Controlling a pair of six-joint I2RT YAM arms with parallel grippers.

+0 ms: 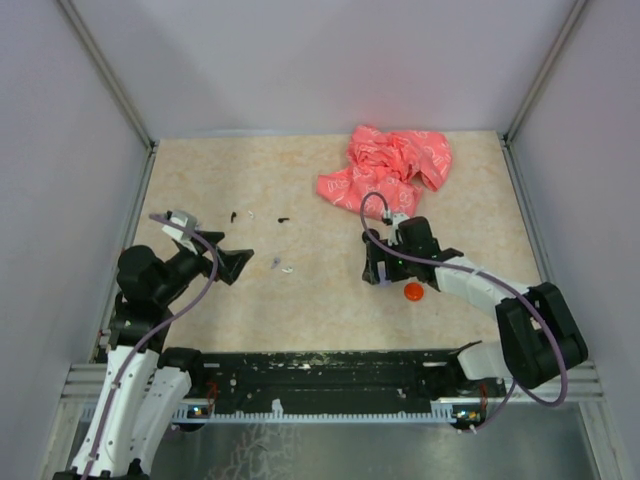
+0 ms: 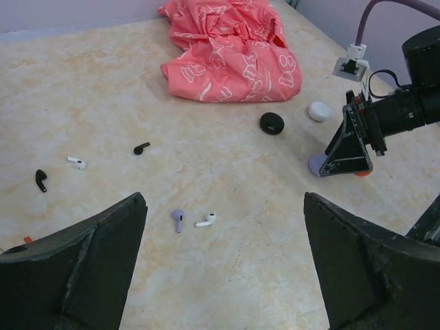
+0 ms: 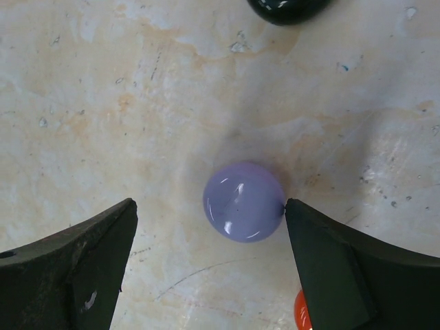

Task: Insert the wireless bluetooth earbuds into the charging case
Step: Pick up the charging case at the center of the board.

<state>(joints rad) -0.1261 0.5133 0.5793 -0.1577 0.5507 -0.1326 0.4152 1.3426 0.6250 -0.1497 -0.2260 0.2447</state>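
Several tiny earbuds lie on the table: a pale purple one (image 2: 178,219) beside a white one (image 2: 206,220), two black ones (image 2: 141,148) (image 2: 41,180) and another white one (image 2: 77,163). My left gripper (image 2: 223,230) is open and empty, just short of the purple and white pair (image 1: 281,266). My right gripper (image 3: 210,210) is open, pointing down over a round pale purple case (image 3: 243,201). Its right finger (image 3: 323,254) touches the case's edge; the left finger stands apart. In the top view my left gripper (image 1: 243,263) is at centre left and my right gripper (image 1: 383,268) at centre right.
A crumpled pink cloth (image 1: 390,165) lies at the back right. A round black case (image 2: 272,123) and a white one (image 2: 319,111) lie between the cloth and my right gripper. An orange disc (image 1: 413,291) lies just beside the right gripper.
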